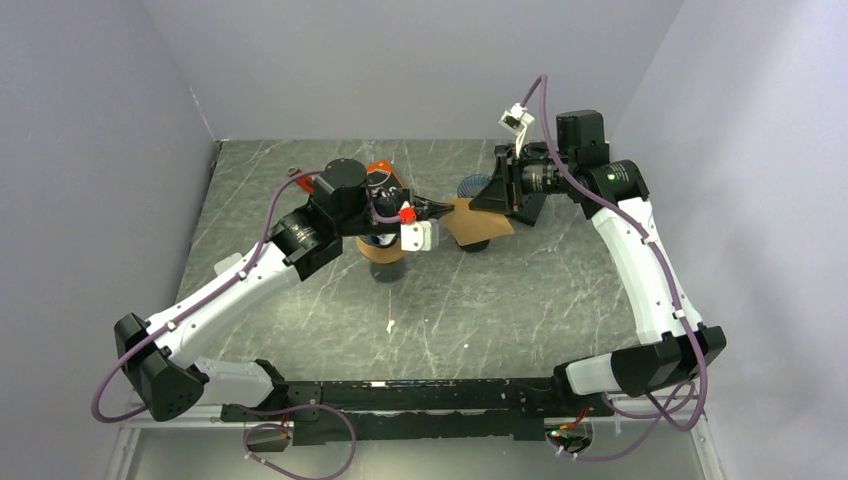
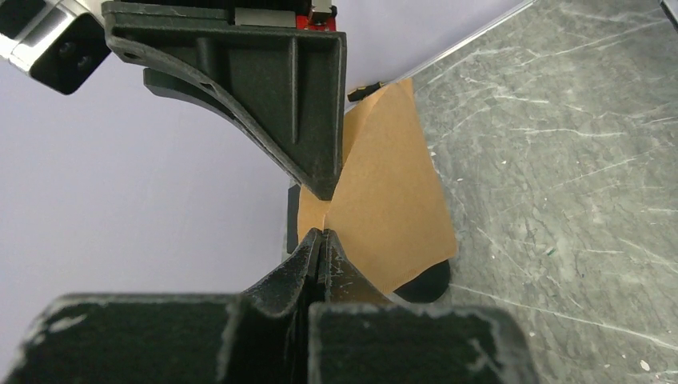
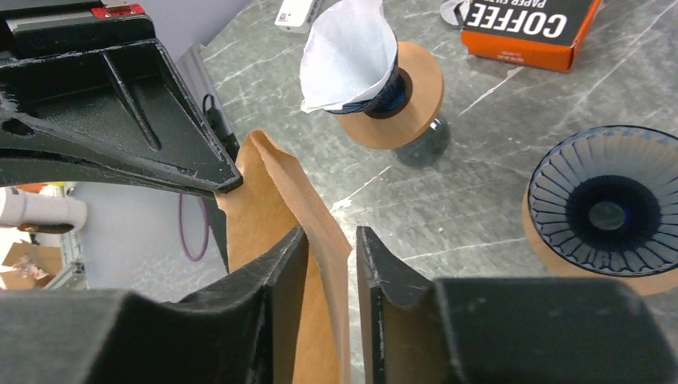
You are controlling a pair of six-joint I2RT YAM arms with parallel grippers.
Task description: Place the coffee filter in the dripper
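Closest to the right wrist lens: the right gripper, fingers parted, a narrow gap between them. Standing upright in that gap, the seamed edge of a brown coffee filter, against the left-hand finger and just short of the other. Not yet clamped from this side.

Held instead by the left gripper: fingertips pressed together on the paper, no gap showing in the left wrist view, the sheet fanning out beyond toward 1 o'clock. Filter in the air above the grey marble tabletop, between the two grippers; in the top view, left at 9 o'clock of it and right at 1 o'clock.

In the right wrist view, at 3 o'clock of the right fingers: an empty blue ribbed glass dripper in a wooden collar, standing on the table, apart from the brown filter. At 12 o'clock: a second dripper with a wooden ring of its own, already carrying a white paper filter. At 1 o'clock, farther back: an orange coffee box, black face lettered COFFEE.
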